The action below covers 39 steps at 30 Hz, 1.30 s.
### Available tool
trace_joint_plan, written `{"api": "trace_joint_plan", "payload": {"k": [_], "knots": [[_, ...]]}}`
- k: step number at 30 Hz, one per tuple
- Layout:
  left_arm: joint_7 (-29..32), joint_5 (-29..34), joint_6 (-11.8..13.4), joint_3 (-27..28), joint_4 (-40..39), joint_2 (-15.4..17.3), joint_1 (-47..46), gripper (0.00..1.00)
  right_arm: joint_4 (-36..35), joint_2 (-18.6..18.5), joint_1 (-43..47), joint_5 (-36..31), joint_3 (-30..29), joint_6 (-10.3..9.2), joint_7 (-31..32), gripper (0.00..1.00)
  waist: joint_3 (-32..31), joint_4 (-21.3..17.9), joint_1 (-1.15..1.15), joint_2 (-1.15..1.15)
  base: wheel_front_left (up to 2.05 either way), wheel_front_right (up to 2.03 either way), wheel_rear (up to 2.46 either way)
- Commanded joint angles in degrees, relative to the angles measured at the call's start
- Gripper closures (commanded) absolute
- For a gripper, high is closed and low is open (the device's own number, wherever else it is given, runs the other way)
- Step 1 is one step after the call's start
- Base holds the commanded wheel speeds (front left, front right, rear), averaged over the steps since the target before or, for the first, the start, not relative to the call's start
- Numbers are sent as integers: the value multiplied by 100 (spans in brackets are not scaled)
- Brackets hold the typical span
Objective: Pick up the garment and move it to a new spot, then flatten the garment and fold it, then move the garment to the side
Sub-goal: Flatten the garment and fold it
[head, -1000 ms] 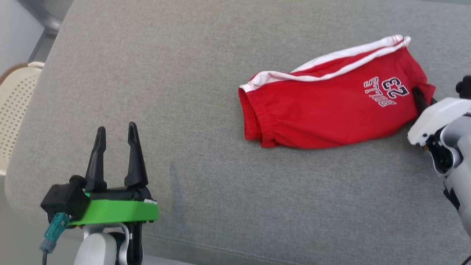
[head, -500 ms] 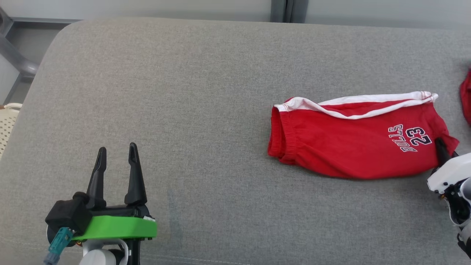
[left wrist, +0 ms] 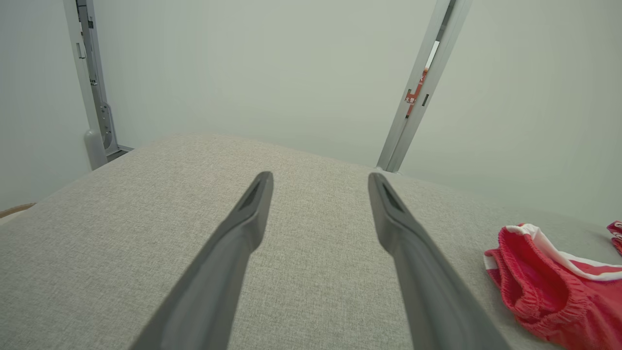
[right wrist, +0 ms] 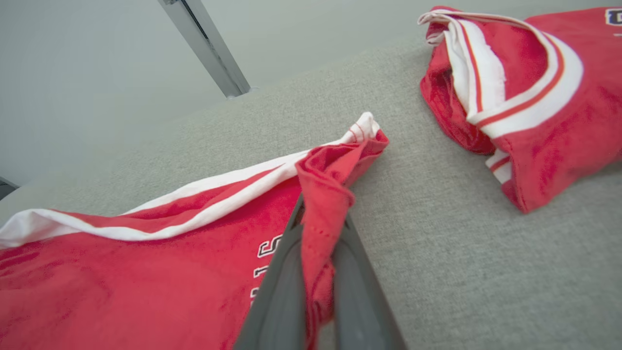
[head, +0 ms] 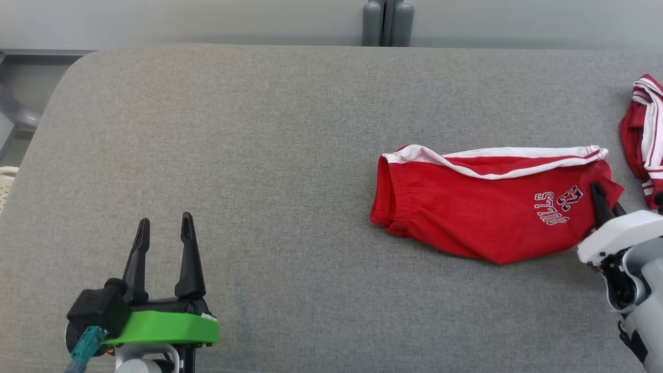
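My right claw [head: 605,199] pinches the right end of the red shorts [head: 476,217]; their length runs left toward my spread, empty left claw [head: 163,230]

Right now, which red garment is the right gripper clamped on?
The red BULLS 23 shorts, pinched at their hem corner by the right gripper; the striped red garment lies apart, untouched.

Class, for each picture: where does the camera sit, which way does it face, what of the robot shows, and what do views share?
Head view: on the head, facing down at the cushion; left gripper open, right gripper shut on the shorts.
Left wrist view: on that wrist, facing along spread fingers toward the wall.
Right wrist view: on that wrist, facing along fingers pinching the shorts' hem.
Shared: the shorts.
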Motion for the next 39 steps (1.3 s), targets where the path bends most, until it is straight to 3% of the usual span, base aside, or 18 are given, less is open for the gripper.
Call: {"api": "trace_joint_plan", "payload": {"k": [1,17,24,31,32,33,34,39], "knots": [[-16,50,-14,-5,27,16,37,0,-94,39,-96,-82,31,-8,-61,100,-32,-14,0,0,0,0,0],[-16,-60,-30,-55,66,16,122,0,-1690,996,-287,-977,765,-7,274,100,-179,268,0,0,0,0,0],[-16,-168,17,-188,85,15,-8,0,-1778,1466,-77,-1331,1072,-7,444,100,-58,501,0,0,0,0,0],[-16,-261,57,-278,103,15,-47,0,-1428,1774,152,-1511,1207,-7,256,100,23,628,0,0,0,0,0],[-16,-265,61,-285,106,15,-52,0,-1387,1793,162,-1538,1229,-7,209,79,23,634,0,0,0,0,0],[-16,-270,64,-297,113,15,-53,0,-1358,1818,168,-1560,1260,-7,142,34,17,637,0,0,0,0,0],[-16,-275,64,-302,117,15,-48,0,-1340,1839,173,-1554,1275,-7,98,0,9,635,0,0,0,0,0],[-16,-241,72,-275,150,15,8,0,-1443,1686,204,-1484,1086,-7,-106,0,-70,568,0,0,0,0,0]]}}
